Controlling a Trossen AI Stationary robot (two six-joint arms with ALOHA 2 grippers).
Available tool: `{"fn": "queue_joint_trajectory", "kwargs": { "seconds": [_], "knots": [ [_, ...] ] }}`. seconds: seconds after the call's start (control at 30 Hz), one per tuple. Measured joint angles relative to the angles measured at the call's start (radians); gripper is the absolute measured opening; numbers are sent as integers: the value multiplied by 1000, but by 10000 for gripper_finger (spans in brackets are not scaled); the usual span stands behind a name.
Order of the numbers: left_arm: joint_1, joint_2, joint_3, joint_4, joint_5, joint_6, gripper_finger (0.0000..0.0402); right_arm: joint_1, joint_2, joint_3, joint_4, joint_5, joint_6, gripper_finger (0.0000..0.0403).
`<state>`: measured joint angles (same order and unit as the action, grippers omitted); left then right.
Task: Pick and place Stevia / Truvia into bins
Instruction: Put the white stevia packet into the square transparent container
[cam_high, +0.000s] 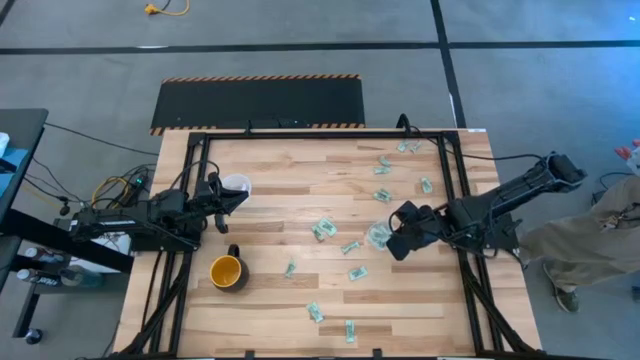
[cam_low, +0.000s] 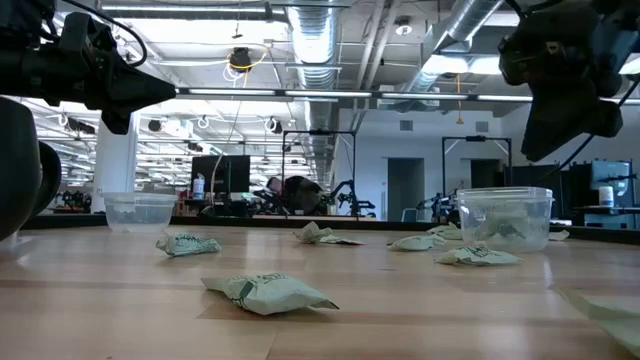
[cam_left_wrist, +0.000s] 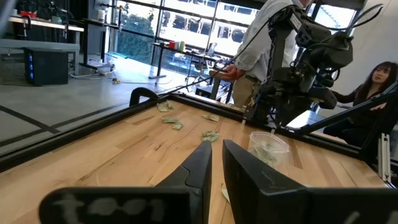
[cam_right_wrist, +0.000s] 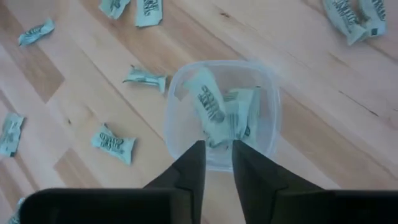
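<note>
On my left, the left gripper (cam_high: 232, 199) hangs beside the left cup (cam_high: 236, 185), fingers nearly pressed together and empty. The yellow mug (cam_high: 228, 271) sits near that arm, a possible snag on a low sweep. Sachets (cam_high: 322, 229) lie scattered across the table (cam_high: 270, 160), centre to far right. I judge them feather-light, soft and crinkly, best pinched across the flat middle. My right gripper (cam_high: 392, 238) hovers just above the right cup (cam_right_wrist: 221, 112), fingers almost together, nothing held; this cup holds several packets and would tip easily.
</note>
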<state>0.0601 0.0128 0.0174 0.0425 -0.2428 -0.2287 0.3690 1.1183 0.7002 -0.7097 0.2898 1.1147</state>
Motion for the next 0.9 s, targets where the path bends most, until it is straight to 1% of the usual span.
{"fn": "queue_joint_trajectory", "kwargs": {
  "seconds": [0.07,0.17,0.3,0.37,0.47,0.6,0.67,0.77,0.9],
  "knots": [
    [0,0,0,0,0,0,27,-15,0,0,-1,8,-16,84],
    [0,0,0,0,0,0,27,-51,0,0,-21,61,-15,94],
    [0,0,0,0,0,0,27,-147,0,0,-40,102,-15,101],
    [0,0,0,0,0,0,27,-211,0,0,-40,92,-35,103],
    [0,0,0,0,0,0,27,-308,0,0,-39,54,-116,106],
    [0,0,0,0,0,0,27,-409,20,0,-38,37,-229,118],
    [0,0,0,0,0,0,27,-445,41,1,-29,15,-292,130],
    [0,0,0,0,0,0,27,-479,100,1,9,-25,-341,155],
    [0,0,0,0,0,0,27,-528,191,0,79,-30,-413,192]
  ]
}}
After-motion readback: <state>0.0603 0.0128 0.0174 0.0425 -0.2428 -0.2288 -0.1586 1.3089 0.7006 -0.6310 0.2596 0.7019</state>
